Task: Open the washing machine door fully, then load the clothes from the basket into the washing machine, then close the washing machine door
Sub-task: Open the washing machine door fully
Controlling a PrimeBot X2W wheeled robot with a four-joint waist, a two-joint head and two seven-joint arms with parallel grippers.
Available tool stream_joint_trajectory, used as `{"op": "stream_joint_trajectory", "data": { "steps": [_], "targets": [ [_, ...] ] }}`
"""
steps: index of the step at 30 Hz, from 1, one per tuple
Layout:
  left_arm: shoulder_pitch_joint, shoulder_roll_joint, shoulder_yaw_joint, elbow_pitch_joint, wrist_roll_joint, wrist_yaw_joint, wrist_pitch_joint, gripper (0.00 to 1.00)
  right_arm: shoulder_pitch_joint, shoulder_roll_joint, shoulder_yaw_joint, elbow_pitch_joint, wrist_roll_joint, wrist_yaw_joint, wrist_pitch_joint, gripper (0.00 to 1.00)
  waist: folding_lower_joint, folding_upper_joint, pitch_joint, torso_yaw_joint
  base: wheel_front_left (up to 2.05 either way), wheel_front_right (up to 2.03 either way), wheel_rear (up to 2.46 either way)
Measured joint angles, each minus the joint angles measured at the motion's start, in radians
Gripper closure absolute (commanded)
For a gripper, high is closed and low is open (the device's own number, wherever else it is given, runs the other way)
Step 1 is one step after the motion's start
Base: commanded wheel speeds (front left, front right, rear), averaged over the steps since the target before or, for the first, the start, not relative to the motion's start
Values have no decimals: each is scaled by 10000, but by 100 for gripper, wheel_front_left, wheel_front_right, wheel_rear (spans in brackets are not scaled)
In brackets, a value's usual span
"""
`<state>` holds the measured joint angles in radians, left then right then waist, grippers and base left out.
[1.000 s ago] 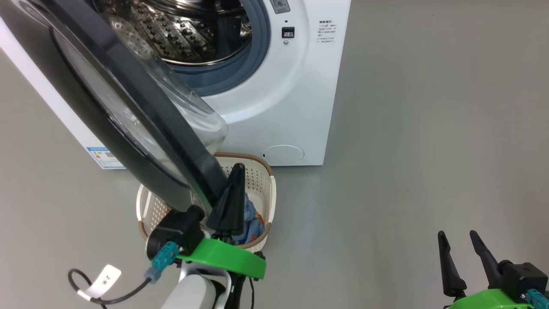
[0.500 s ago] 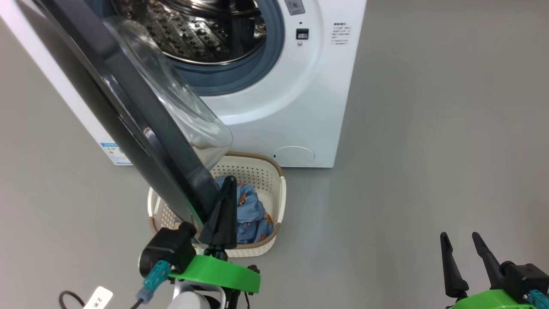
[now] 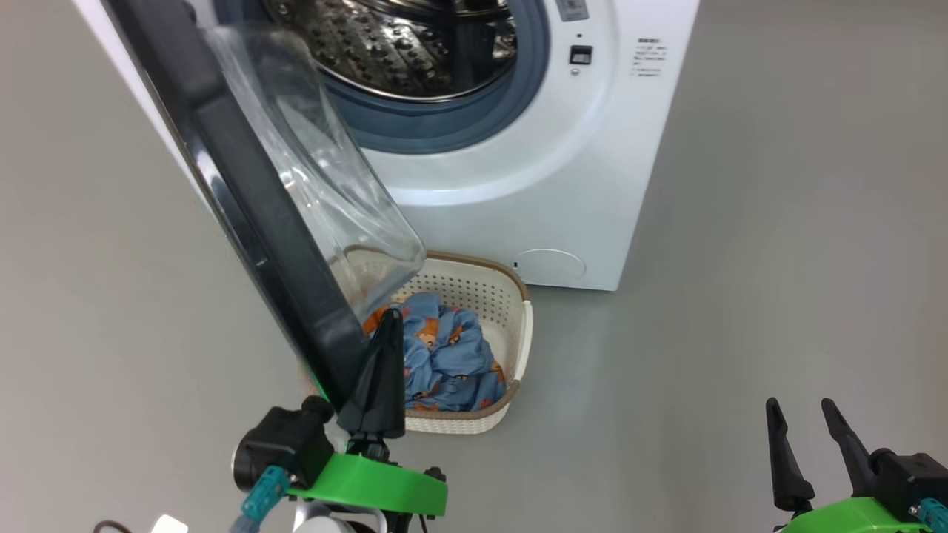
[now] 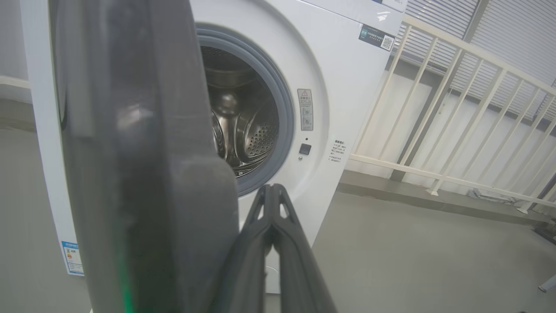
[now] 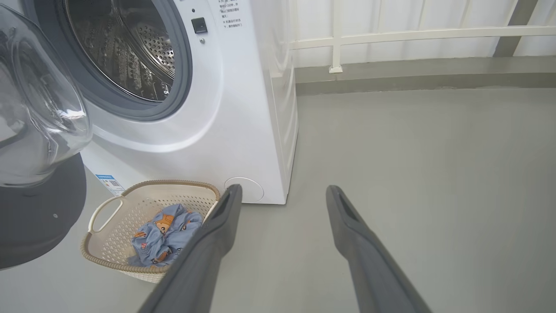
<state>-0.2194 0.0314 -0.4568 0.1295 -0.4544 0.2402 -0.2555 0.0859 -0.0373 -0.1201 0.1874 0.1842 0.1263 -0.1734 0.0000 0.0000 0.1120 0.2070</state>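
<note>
Black-rimmed, the partly open door point(image 3: 244, 222) stood edge-on against the clenched left gripper's point(image 3: 390, 323) left side, running far-left toward the machine point(image 3: 563, 185), clothes point(image 3: 444, 355) in the basket point(image 3: 518, 296) just beyond; the released right gripper point(image 3: 800, 406) hung well apart.

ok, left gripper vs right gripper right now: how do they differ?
Left gripper is shut, fingers pressed together; right gripper is open, fingers apart. Left gripper stands at the lower edge of the washing machine door, seemingly touching it; right gripper hangs over floor, away from the door. Both have two dark fingers on a green mount and hold nothing.
</note>
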Motion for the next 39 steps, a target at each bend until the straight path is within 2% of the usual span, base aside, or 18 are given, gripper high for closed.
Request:
{"op": "stream_joint_trajectory", "data": {
  "steps": [14, 26, 33, 39],
  "targets": [
    [439, 219, 351, -447, 69, 504, 0, 100, 1, 0, -92, -146, -92, 0, 63, 0, 1, 0, 210, 961, 0, 0, 0],
    [849, 391, 633, -648, 65, 757, 0, 100, 1, -2, -96, -232, -94, 0, 151, 0, 0, 0, 288, 1663, 0, 0, 0],
    [1031, 608, 1499, -604, -128, 1091, 0, 100, 1, -4, -100, -305, -180, 0, 184, 0, 1, 0, 350, 1935, 0, 0, 0],
    [1028, 846, 2495, -247, -341, 1131, 2, 100, 1, -6, -75, -318, -180, 0, 230, 0, 0, 0, 310, 1925, 0, 0, 0]
  ]
}}
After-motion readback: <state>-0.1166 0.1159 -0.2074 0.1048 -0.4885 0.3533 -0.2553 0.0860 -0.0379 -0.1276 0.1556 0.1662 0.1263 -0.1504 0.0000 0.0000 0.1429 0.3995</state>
